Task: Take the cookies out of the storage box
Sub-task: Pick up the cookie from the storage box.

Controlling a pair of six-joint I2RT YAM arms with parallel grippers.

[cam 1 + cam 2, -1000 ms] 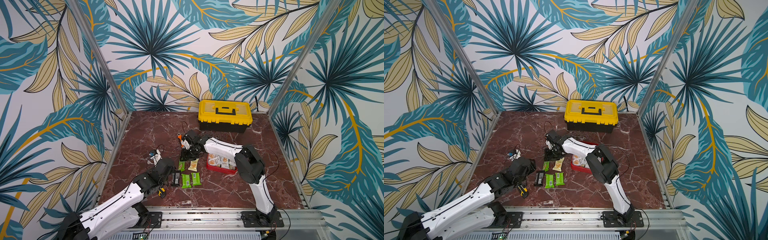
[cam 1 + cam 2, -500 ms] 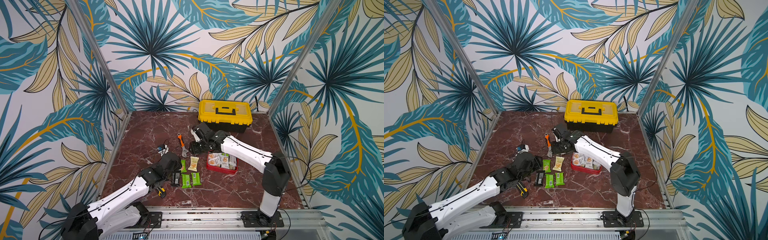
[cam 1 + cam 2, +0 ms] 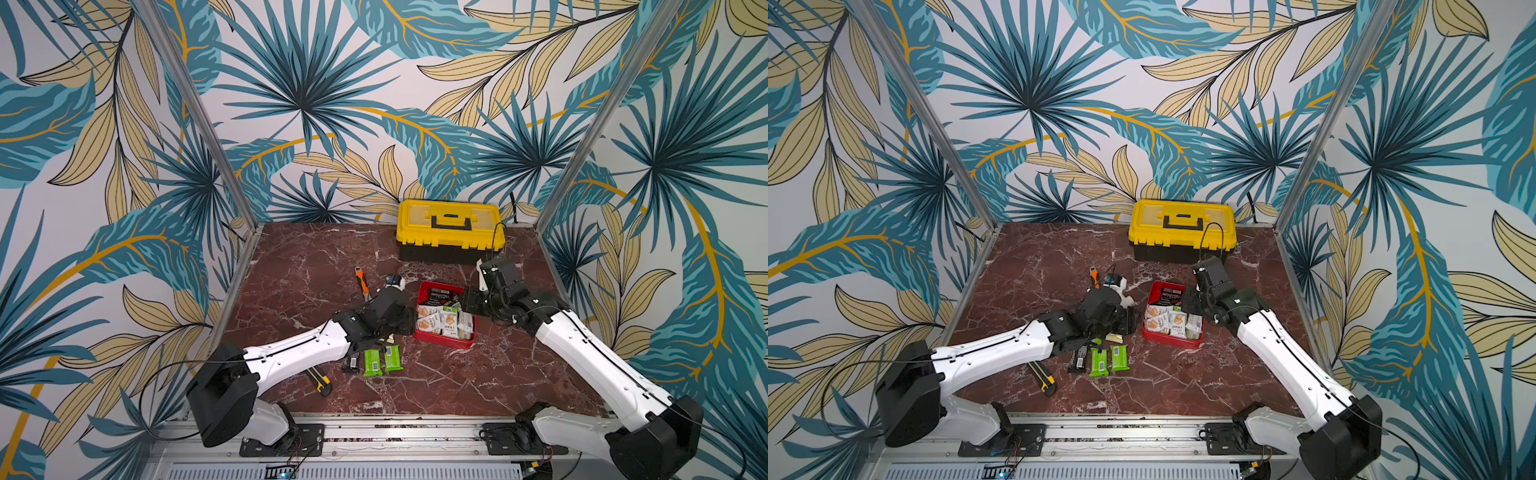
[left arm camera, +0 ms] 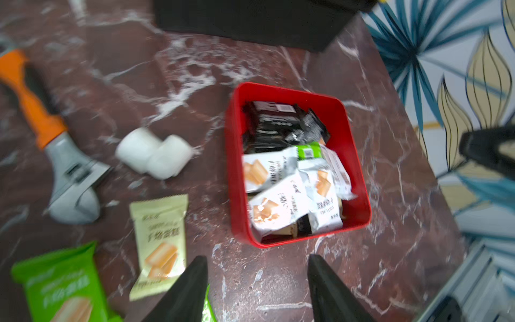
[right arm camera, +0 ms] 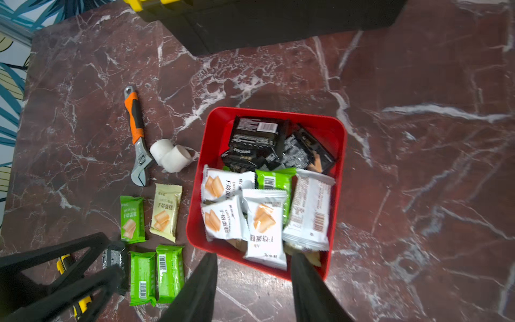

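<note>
**Obstructed and unclear areas.** In both top views the left arm's wrist covers the packets lying nearest the wrench (image 3: 361, 283). Only a black packet (image 3: 351, 364) and two green packets (image 3: 382, 361) show clear of it. The left gripper (image 4: 257, 258) cannot be separated from its dark wrist in those views. Its own wrist view is motion-blurred and the packet print there is illegible. The toolbox (image 3: 449, 229) is cut off at the frame edge in both wrist views. The utility knife (image 5: 65, 263) is mostly hidden behind the left gripper in the right wrist view. The lower layers inside the storage box (image 5: 195, 223) are covered by the top packets.

**Jaw state.**
- **Left gripper:** jaws spread, with bare table (image 4: 264, 278) between them, just short of the box wall. It is holding nothing.
- **Right gripper (image 5: 253, 258):** jaws spread, straddling the box wall. The end of a white packet (image 5: 264, 228) lies between the tips and appears not to be pinched.

**Location.** The storage box stands on the table between the two grippers, in front of the toolbox. It holds white, green and black cookies (image 5: 256, 139). A cream packet (image 5: 165, 212) and the other removed packets lie on the table to its left.

**Change.** One second earlier the right arm reached across to the wrench side; it is now at the box's right side. The left gripper has advanced from the black packet to the box's left wall. The box and the laid-out packets have not moved.
</note>
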